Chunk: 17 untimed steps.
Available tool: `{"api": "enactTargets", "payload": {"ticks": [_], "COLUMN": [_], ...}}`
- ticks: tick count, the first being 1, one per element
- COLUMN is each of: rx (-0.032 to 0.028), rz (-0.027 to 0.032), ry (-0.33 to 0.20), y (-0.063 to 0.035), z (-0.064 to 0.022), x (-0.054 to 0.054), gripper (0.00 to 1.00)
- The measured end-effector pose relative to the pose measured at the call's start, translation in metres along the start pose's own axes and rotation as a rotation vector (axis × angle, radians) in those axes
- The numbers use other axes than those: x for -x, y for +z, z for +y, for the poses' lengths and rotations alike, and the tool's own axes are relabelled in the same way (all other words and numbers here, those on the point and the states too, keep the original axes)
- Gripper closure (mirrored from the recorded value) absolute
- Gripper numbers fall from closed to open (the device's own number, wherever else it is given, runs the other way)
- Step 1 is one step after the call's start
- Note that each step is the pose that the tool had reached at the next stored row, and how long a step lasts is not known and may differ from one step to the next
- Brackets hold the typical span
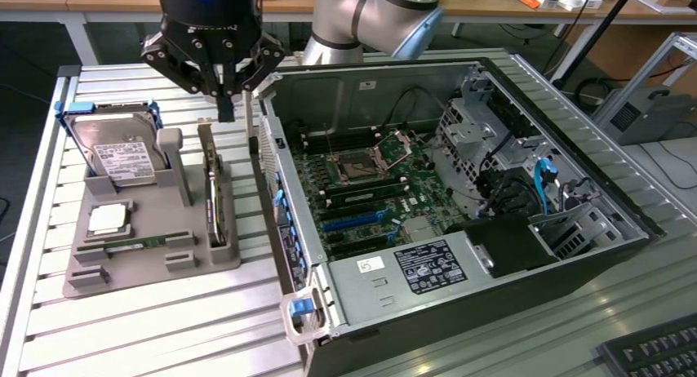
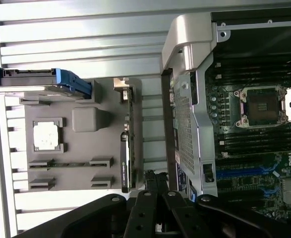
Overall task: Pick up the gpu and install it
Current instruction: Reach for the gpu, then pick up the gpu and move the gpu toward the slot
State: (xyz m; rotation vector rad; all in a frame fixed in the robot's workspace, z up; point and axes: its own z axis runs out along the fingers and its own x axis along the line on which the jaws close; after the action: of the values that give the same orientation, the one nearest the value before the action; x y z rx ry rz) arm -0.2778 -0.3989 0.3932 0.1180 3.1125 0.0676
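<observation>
The gpu (image 1: 215,193) stands on its long edge in a slot of the grey holder tray (image 1: 153,263), on the side nearest the computer case. In the wrist view the gpu (image 2: 126,153) is a thin dark strip with a silver bracket at one end. My gripper (image 1: 225,109) hangs above the far end of the gpu, a little toward the case, with its black fingers (image 1: 224,83) pressed together and nothing between them. In the wrist view my gripper (image 2: 154,181) sits over the gap between the tray (image 2: 81,148) and the case wall.
An open computer case (image 1: 610,230) lies on the slatted table at the exterior view's right, motherboard (image 1: 365,177) exposed with blue slots (image 1: 354,222). The tray also holds a hard drive (image 1: 123,157), a processor (image 1: 107,219) and a RAM stick (image 1: 136,244). A keyboard corner (image 1: 654,352) is near.
</observation>
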Motion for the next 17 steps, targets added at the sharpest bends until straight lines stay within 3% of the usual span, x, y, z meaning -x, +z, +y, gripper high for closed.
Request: {"api": "enactTargets", "payload": {"ticks": [8,17], "rx": [0.0,0.0], "rz": [0.0001,0.0], "ry": [0.0,0.0], "y": [-0.0006,-0.0006], "z": [-0.0016,-0.0016], "x": [-0.021,-0.021], "gripper": [0.9,0.9]}}
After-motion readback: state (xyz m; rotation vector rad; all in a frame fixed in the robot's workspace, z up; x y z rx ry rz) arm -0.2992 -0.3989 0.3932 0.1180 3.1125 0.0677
